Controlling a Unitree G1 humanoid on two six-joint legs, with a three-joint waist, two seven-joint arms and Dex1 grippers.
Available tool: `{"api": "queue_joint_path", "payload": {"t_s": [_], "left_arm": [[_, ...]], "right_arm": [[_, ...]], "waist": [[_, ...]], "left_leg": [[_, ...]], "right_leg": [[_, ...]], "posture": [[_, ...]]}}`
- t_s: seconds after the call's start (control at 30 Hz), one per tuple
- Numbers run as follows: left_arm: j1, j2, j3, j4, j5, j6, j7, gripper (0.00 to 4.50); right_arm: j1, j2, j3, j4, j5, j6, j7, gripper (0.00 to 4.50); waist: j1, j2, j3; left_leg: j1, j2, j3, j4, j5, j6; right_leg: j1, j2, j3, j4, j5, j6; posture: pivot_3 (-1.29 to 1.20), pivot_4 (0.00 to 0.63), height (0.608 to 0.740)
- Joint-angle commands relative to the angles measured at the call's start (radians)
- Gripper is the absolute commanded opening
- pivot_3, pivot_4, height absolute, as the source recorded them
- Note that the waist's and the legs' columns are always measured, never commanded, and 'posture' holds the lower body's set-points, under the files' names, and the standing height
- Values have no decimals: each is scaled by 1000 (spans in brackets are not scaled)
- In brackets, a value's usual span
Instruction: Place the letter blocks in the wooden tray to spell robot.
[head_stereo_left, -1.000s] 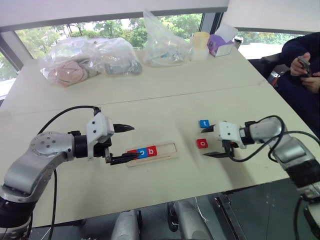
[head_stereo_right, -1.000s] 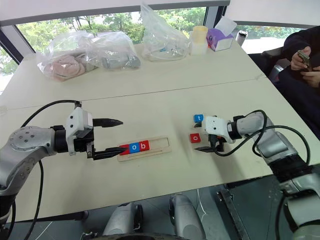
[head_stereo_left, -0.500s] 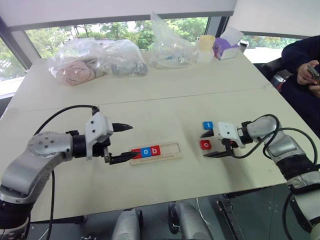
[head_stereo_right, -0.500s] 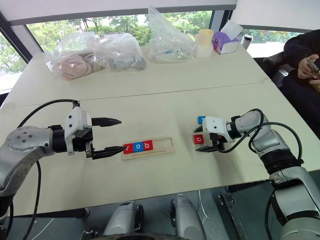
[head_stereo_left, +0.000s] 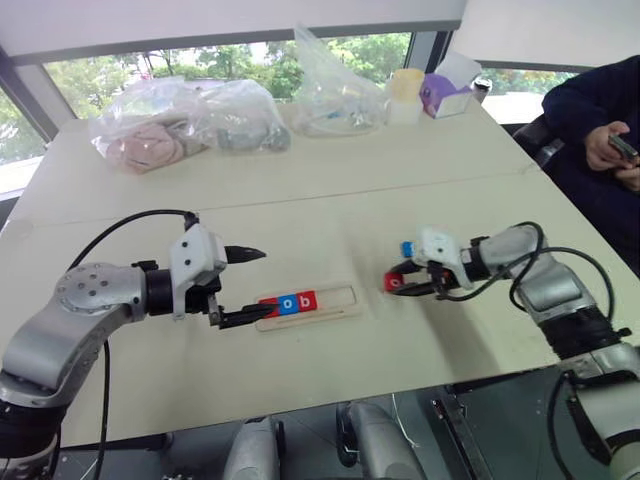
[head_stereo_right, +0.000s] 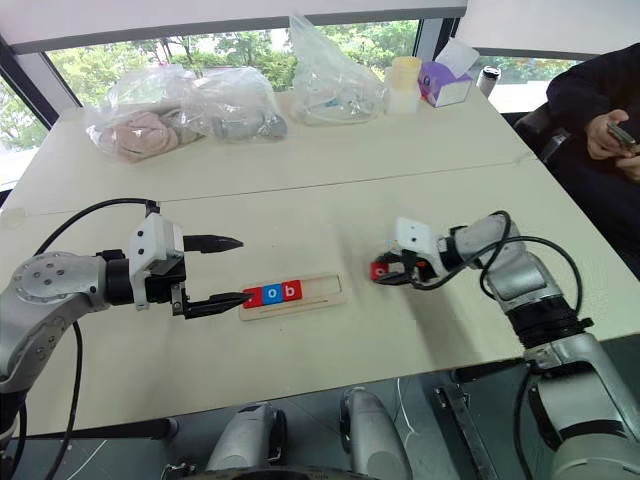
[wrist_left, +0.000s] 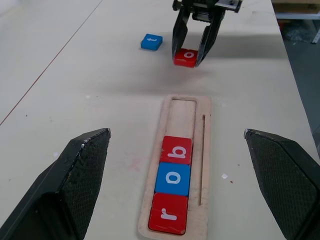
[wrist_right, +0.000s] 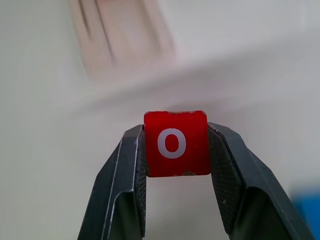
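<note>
The wooden tray (wrist_left: 182, 112) lies in front of me with three letter blocks in its left part: red r (wrist_left: 169, 214), blue o (wrist_left: 173, 179) and red b (wrist_left: 176, 149). Its right part is bare. My left gripper (head_stereo_left: 258, 285) hovers open at the tray's left end, one finger on each side of it. My right gripper (wrist_right: 175, 128) is shut on a red o block (wrist_right: 176, 144) and holds it just off the table, right of the tray (head_stereo_left: 335, 297). A blue t block (head_stereo_left: 407, 248) lies flat on the table beside that gripper.
Clear plastic bags (head_stereo_left: 180, 125) with soft items lie along the table's far side, with a pale cup (head_stereo_left: 404, 95) and a purple box (head_stereo_left: 445, 90). A person (head_stereo_left: 600, 120) sits at the right edge holding a phone. The table's front edge runs close below the tray.
My right gripper closed on the red o block, lifted it and carried it left toward the tray, leaving the blue t behind. The left arm stayed still. The camera shifted slightly.
</note>
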Motion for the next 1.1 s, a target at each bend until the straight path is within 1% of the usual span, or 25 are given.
{"api": "queue_joint_path", "payload": {"t_s": [0.03, 0.1, 0.2, 0.3, 0.43, 0.47, 0.6, 0.73, 1.1], "left_arm": [[8, 13, 40, -29, -12, 0, -3, 4500], [7, 14, 41, -27, -12, 0, -6, 4500], [0, 12, 37, -23, -11, 2, -8, 4500], [-3, 11, 36, -22, -12, 2, -11, 4500], [10, 13, 48, -31, -23, 8, -15, 4500], [21, 18, 54, -37, -24, 8, -19, 4500], [53, 36, 86, -48, -29, 10, -38, 4500], [81, 48, 112, -60, -33, 10, -45, 4500], [83, 39, 107, -62, -28, 8, -28, 4500]], "right_arm": [[3, 34, 5, -172, 19, 63, -48, 1148], [4, 50, 36, -195, -12, 51, -61, 1148], [-13, 74, 78, -168, -52, 33, -74, 1148], [-59, 124, 141, -86, -111, -8, -81, 1148], [-89, 167, 179, -8, -154, -40, -86, 1148], [-92, 177, 184, 7, -159, -40, -85, 1148], [-103, 200, 190, 44, -173, -46, -79, 1148], [-100, 199, 193, 55, -184, -53, -60, 1148], [-101, 225, 196, 68, -201, -44, -51, 1148]], "waist": [[2, 0, 0], [3, 0, 0], [2, 0, 0], [0, 0, 0], [-1, 0, 0], [-1, 0, 0], [-1, 0, 0], [-1, 0, 0], [-1, 0, 0]], "left_leg": [[0, 0, -1, 0, 0, 0], [0, 0, -1, 0, 0, 0], [0, 0, 0, 1, 0, 0], [0, -1, 2, 1, 0, 0], [0, -1, 1, 1, 0, 0], [0, 0, 1, 0, 0, 0], [0, 0, 1, 0, 0, 0], [0, 0, 1, 0, 0, 0], [0, 0, 1, 0, 0, 0]], "right_leg": [[0, 0, 0, 0, -1, 0], [0, 1, -1, 0, -3, 0], [1, -1, 0, 0, -4, -2], [1, -1, 0, -1, -4, -2], [0, -1, 0, 0, -3, -2], [0, 0, 0, 0, -2, -5], [0, 0, 0, 0, -2, -5], [0, -1, 0, 0, -2, -5], [0, 0, 0, 0, -2, -5]], "posture": [[0, 150, 740], [0, 150, 740], [0, 150, 740], [0, 150, 740], [0, 150, 740], [0, 150, 740], [0, 150, 740], [0, 150, 740], [0, 150, 740]]}}
